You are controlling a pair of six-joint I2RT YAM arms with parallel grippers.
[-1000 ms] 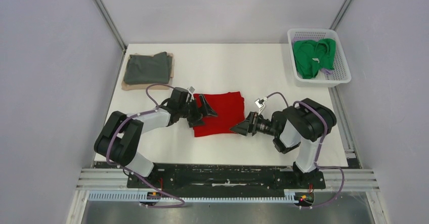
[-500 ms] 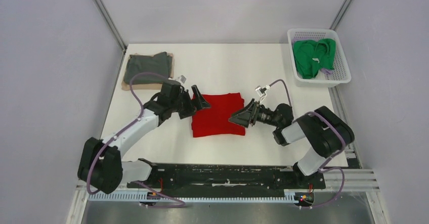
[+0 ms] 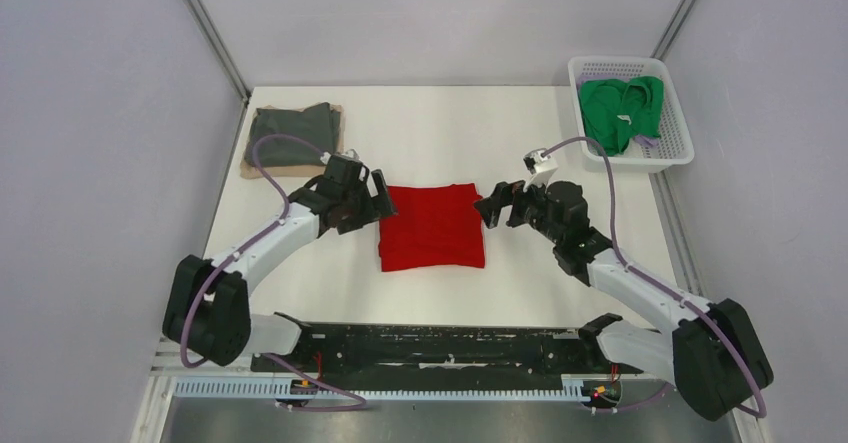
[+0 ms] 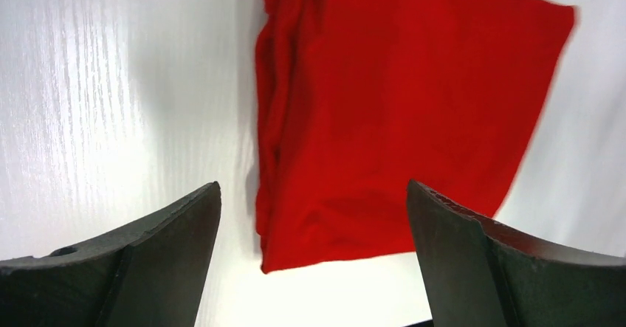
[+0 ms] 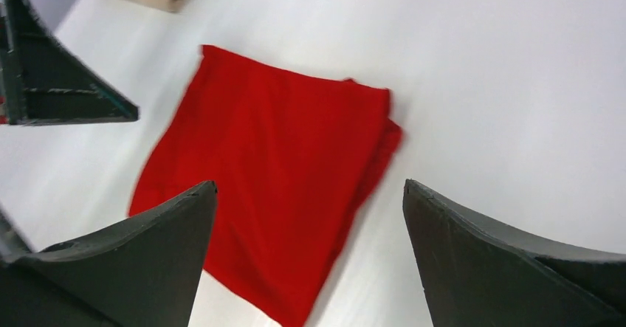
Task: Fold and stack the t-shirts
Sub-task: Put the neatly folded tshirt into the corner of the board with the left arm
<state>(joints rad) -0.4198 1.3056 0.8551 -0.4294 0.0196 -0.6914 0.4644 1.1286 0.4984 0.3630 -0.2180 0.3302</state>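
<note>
Two stacked: grey shirt (image 3: 290, 135) on tan shirt (image 3: 265, 172), far-left table (image 3: 450, 133) corner.
Red shirt (image 3: 432, 226): folded mid-table; you still stack it.
Green shirt (image 3: 620, 108): unfolded in basket (image 3: 665, 153).
Left gripper (image 4: 311, 187), right gripper (image 5: 308, 185): open, empty.

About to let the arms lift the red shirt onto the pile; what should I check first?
1. Bright red cloth t-shirt folded flat: ok.
2. Left gripper open beside its left edge: ok.
3. Right gripper open beside its right edge: ok.
4. Dark grey folded t-shirt on tan t-shirt, top bare: ok.
5. Grippers low enough to catch every layer: not ok, both still too high.
6. Green t-shirt folded: not ok, bunched in white plastic lattice basket.
</note>
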